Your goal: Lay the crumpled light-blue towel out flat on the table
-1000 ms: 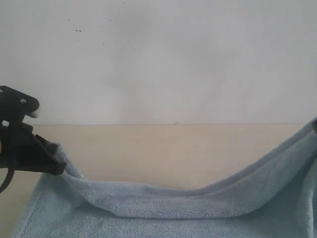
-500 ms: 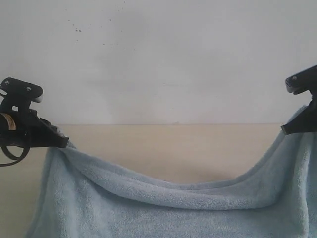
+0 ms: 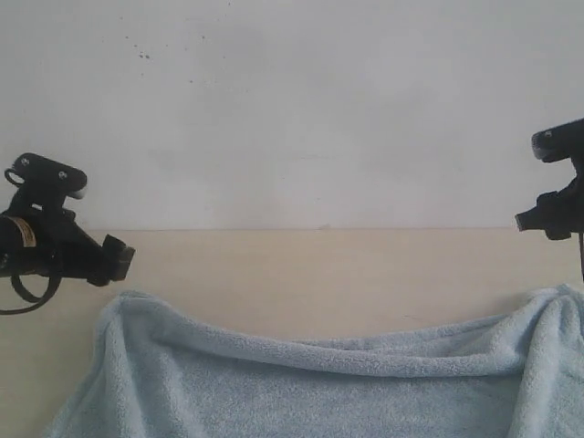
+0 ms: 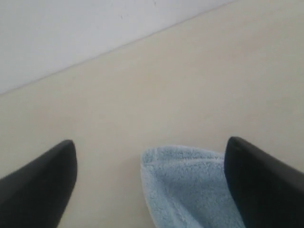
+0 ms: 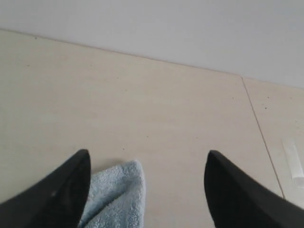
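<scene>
Two black hands hang over the desk (image 3: 310, 265), one at each side, and neither has hold of anything. The left hand (image 3: 117, 259) hovers just above the far left corner of the towel (image 3: 310, 392), clear of the cloth. From its own wrist camera its fingers (image 4: 42, 185) stand wide apart, with only bare desk and a rounded towel corner below them. That corner lies nearer one finger than the other. The right hand (image 3: 532, 220) sits higher, with the white wall (image 3: 292, 109) behind it, well clear of the towel's far right corner. Its fingers (image 5: 52, 194) are spread wide too, gripping nothing, and a small tip of towel shows on the desk just beside one of them.

The towel is pale blue and fluffy. It lies on the near part of the desk and runs out of sight at the near edge of what I can see. It is not flat. The far edge is rolled into a soft ridge that dips in the middle, and both far corners are humped up, the right one more bunched. A band of bare desk lies between that edge and the wall.

In the right wrist view a thin seam (image 5: 259, 123) crosses the desk, and a small pale strip (image 5: 294, 164) lies beyond it. What that strip is I cannot tell.
</scene>
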Controlling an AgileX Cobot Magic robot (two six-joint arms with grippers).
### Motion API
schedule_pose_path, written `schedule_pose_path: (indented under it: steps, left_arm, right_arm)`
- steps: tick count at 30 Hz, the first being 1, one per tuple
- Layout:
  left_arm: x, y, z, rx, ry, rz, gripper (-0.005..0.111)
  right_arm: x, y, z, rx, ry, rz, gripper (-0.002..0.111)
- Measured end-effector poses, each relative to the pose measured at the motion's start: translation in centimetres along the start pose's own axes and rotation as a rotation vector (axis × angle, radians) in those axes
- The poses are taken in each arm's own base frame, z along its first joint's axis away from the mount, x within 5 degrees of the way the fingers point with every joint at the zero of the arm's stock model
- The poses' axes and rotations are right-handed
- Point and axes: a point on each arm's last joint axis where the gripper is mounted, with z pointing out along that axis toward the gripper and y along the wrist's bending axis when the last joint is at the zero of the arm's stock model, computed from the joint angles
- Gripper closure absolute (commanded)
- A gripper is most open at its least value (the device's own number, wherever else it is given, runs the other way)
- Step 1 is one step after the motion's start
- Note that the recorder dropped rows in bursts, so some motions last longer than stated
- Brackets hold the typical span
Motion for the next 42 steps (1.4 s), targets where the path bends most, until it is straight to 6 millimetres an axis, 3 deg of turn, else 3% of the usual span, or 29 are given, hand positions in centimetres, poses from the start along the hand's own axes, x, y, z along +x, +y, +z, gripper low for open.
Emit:
schedule_pose_path:
  steps: [2,3,4,5,9,13,16,19,24,30,38,42]
  left_arm:
    - [-1.3,0.3,-1.5,-0.017,-0.032,0.004,0.075]
    - [-1.9,0.5,-2.3,-0.028,-0.041,0.003,0.093]
    - [-2.3,0.7,-3.1,-0.04,-0.032,-0.015,0.102]
    - [-2.5,0.9,-3.8,-0.05,-0.017,-0.042,0.101]
    - [-0.9,0.9,-5.8,-0.082,0.167,-0.177,0.103]
    - [2.1,-1.6,-7.5,-0.036,0.363,-0.196,0.103]
    - [3.0,-4.5,-9.6,0.044,0.39,-0.087,0.103]
    - [3.6,-6.6,-11.4,0.116,0.423,0.049,0.103]
    - [6.5,-7.6,-12.5,0.152,0.575,0.107,0.103]
    - [8.3,-7.9,-12.8,0.168,0.63,0.107,0.103]
    - [9.4,-8.2,-12.7,0.194,0.597,0.152,0.103]
    - [9.7,-8.5,-12.3,0.224,0.522,0.224,0.103]
  right_arm:
    - [-0.8,-0.7,-1.3,0.011,-0.02,0.058,0.069]
    - [-1.3,-1.1,-2.2,0.023,-0.03,0.092,0.086]
    - [-1.6,-1.7,-3.3,0.048,-0.014,0.138,0.098]
    - [-1.9,-2.3,-4.2,0.069,0.003,0.174,0.108]
    - [0.3,-2.9,-6.2,0.098,0.264,0.207,0.107]
    - [6.0,-0.6,-6.9,-0.056,0.646,0.112,0.107]
    - [9.2,0.8,-8.4,-0.163,0.778,0.02,0.107]
    - [10.3,0.7,-10.7,-0.192,0.748,0.01,0.107]
    - [12.0,0.0,-13.0,-0.157,0.692,0.014,0.107]
    - [13.4,1.0,-13.1,-0.236,0.744,0.036,0.107]
    - [12.6,2.0,-12.7,-0.314,0.661,0.121,0.107]
    - [12.3,3.4,-13.2,-0.409,0.648,0.117,0.107]
